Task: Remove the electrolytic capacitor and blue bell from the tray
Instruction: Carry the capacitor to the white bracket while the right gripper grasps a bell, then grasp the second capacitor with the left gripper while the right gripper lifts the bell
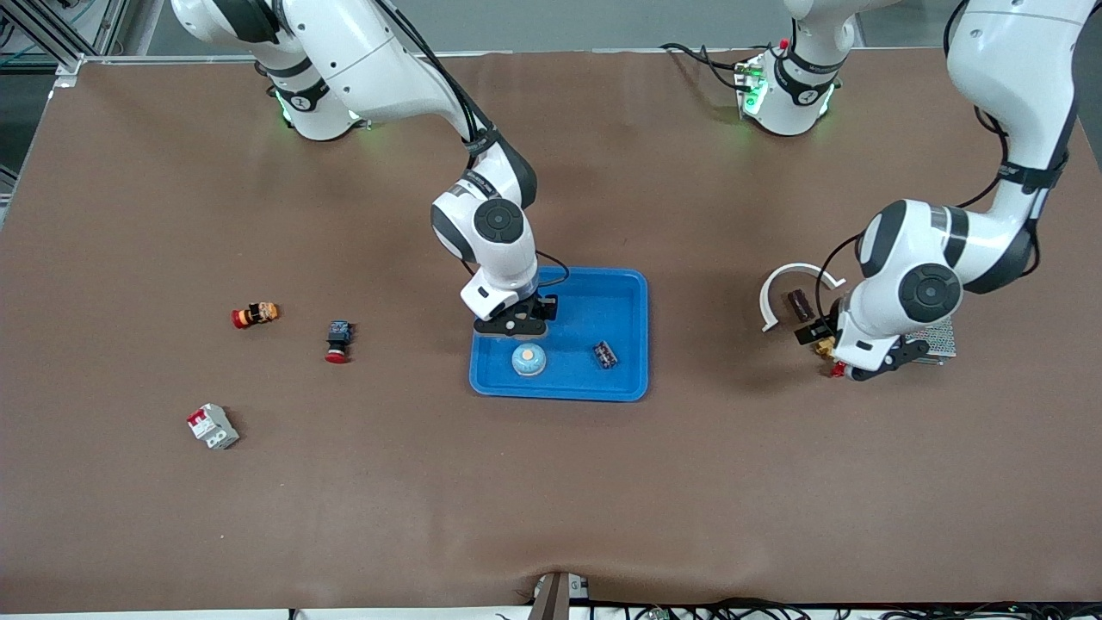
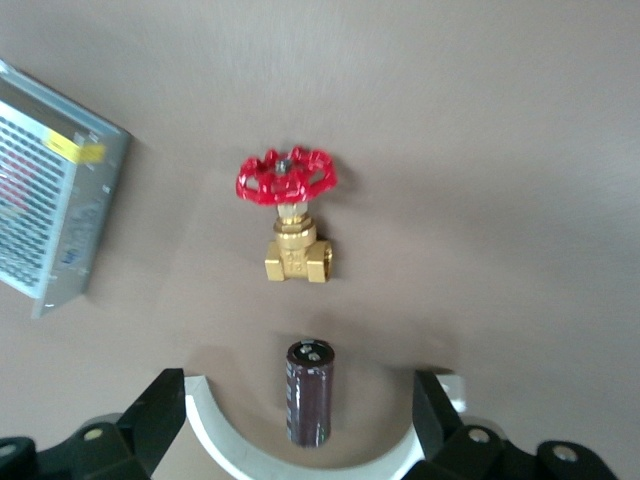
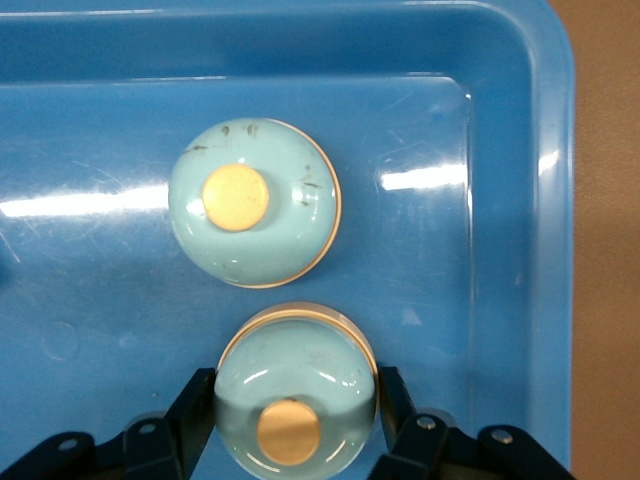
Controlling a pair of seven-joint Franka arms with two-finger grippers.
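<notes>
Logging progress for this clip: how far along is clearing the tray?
Done: the capacitor lies on the table inside a white arc, under the open left gripper. In hand: the right gripper is closing on a blue bell resting in the tray. Left: lifting it out; a second bell and a dark component also sit in the tray.

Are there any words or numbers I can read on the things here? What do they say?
None can be read.
Metal box: yellow sticker and printed marks, too blurred to read.
Dark capacitor on the table: print on its top, too small to read.
Small module: red label, too small to read.
Blue bells, brass valve, tray: no writing visible.
</notes>
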